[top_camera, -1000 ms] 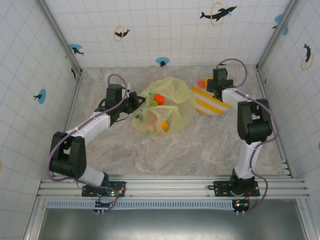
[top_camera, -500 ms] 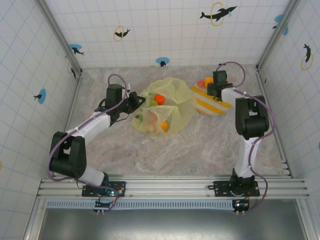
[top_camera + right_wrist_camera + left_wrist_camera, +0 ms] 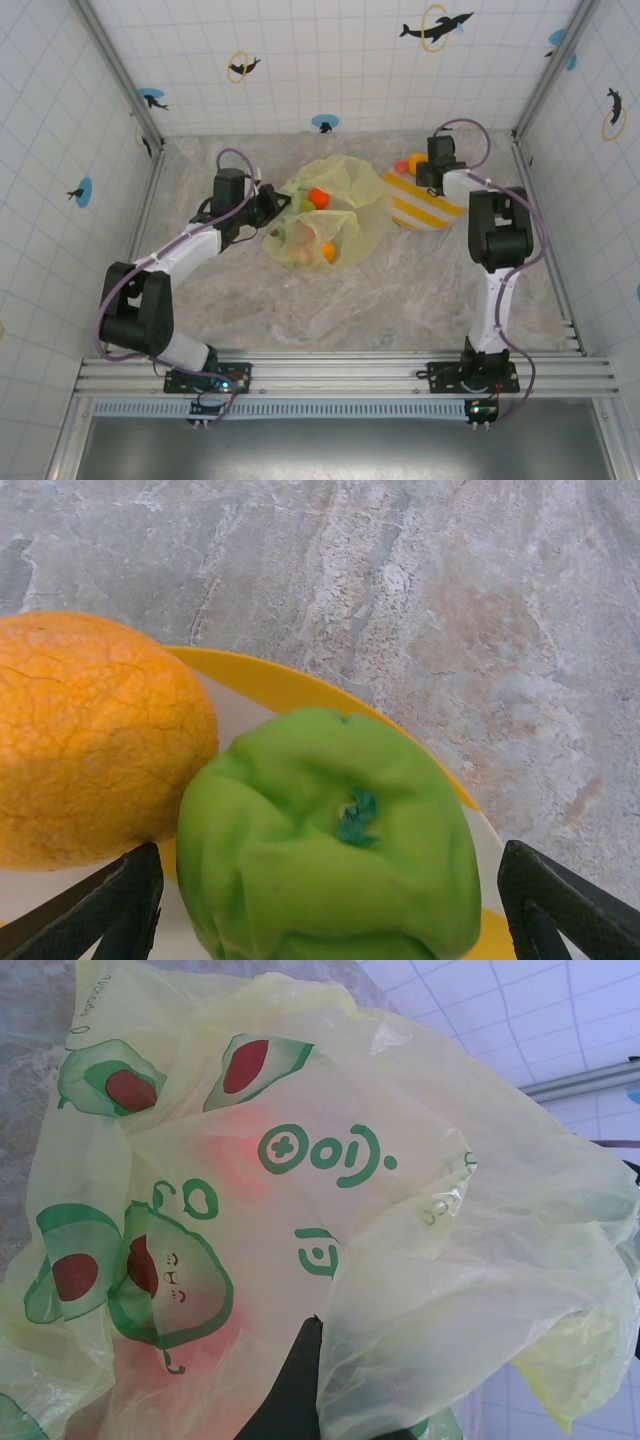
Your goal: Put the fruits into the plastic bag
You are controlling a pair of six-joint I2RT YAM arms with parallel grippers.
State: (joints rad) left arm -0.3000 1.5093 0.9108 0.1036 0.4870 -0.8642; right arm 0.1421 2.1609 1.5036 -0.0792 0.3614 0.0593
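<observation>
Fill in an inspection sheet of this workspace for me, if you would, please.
Surface: marbled grey table.
Job's things: plastic bag with fruits inside; orange and green apple side by side on striped plate.
Clutter: nothing seen.
Grippers: left gripper jaws pinch the bag's edge; right gripper jaws open, flanking the green apple.
Cables: purple cables loop over both arms.
Surroundings: white tiled walls, dolphin stickers.
</observation>
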